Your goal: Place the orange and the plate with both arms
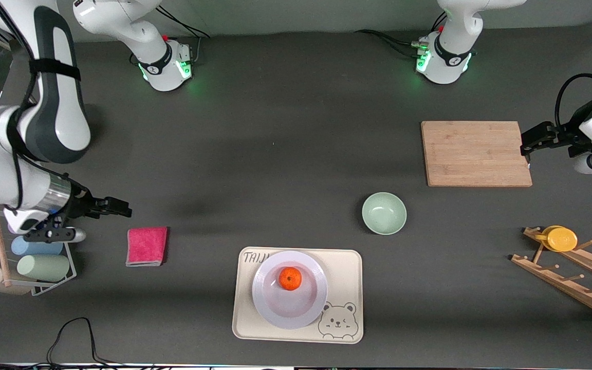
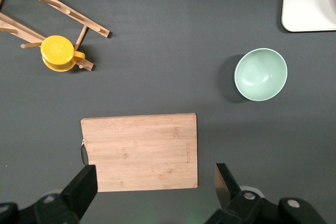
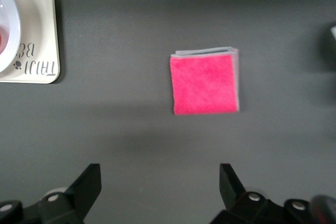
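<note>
On the dark grey tabletop (image 1: 285,154), the cream rectangular tray with a bear drawing (image 1: 345,267) carries the pale lilac round plate (image 1: 275,308), and the small orange fruit (image 1: 290,278) sits in the middle of that plate. By that lie the placing looks finished, though a staged start would look the same. The left gripper (image 2: 154,182) hovers over the bamboo cutting board (image 1: 476,153), jaws wide apart, holding nothing. The right gripper (image 3: 160,184) hangs near the folded pink cloth (image 3: 205,83), jaws likewise spread and empty.

Orange (image 1: 290,278) on plate (image 1: 290,308), plate on tray (image 1: 345,267).
</note>
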`<action>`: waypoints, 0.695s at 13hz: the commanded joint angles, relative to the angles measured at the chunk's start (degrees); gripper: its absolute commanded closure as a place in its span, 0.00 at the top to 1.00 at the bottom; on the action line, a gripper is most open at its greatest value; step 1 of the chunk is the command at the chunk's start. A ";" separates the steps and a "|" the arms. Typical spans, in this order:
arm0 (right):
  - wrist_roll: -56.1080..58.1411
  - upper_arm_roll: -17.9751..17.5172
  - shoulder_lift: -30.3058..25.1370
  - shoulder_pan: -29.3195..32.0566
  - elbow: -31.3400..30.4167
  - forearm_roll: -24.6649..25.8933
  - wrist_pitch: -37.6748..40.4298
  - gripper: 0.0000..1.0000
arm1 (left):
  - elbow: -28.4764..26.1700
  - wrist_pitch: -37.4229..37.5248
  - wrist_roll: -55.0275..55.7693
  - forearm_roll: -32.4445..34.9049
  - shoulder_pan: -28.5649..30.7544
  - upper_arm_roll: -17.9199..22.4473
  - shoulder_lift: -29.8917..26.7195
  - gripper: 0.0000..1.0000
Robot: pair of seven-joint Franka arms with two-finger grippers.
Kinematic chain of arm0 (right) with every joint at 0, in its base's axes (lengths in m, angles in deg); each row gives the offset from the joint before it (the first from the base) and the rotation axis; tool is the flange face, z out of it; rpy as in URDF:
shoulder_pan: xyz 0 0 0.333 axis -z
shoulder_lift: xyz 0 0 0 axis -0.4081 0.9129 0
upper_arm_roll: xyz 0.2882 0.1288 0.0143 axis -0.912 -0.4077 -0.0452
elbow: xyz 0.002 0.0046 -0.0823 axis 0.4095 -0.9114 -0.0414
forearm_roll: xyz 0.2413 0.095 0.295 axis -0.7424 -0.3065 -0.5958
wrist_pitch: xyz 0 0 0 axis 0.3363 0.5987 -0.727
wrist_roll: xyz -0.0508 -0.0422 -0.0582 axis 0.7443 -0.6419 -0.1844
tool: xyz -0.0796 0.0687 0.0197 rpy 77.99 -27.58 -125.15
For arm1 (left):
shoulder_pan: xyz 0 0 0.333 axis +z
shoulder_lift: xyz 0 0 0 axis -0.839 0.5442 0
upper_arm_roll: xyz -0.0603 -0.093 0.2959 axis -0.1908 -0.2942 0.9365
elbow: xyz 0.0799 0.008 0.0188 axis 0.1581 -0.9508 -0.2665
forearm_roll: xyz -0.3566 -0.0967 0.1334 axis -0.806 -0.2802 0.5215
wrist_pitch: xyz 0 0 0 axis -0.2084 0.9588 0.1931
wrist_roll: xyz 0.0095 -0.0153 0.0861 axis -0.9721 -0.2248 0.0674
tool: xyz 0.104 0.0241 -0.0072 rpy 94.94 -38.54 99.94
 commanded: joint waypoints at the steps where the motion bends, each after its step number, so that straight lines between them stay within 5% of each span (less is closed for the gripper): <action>1: -3.48 0.54 -6.68 -1.12 -0.20 5.78 5.56 1.00 | 0.27 0.97 0.01 -0.52 -0.87 0.73 -0.48 1.00; 5: -2.34 0.63 -5.20 -0.67 11.92 9.12 18.40 1.00 | 0.36 0.88 0.09 -0.52 -0.87 0.73 -0.39 1.00; 9: -0.50 0.36 -5.29 -0.85 12.90 9.66 18.59 1.00 | 0.54 0.79 0.27 -0.52 -0.87 0.73 -0.21 1.00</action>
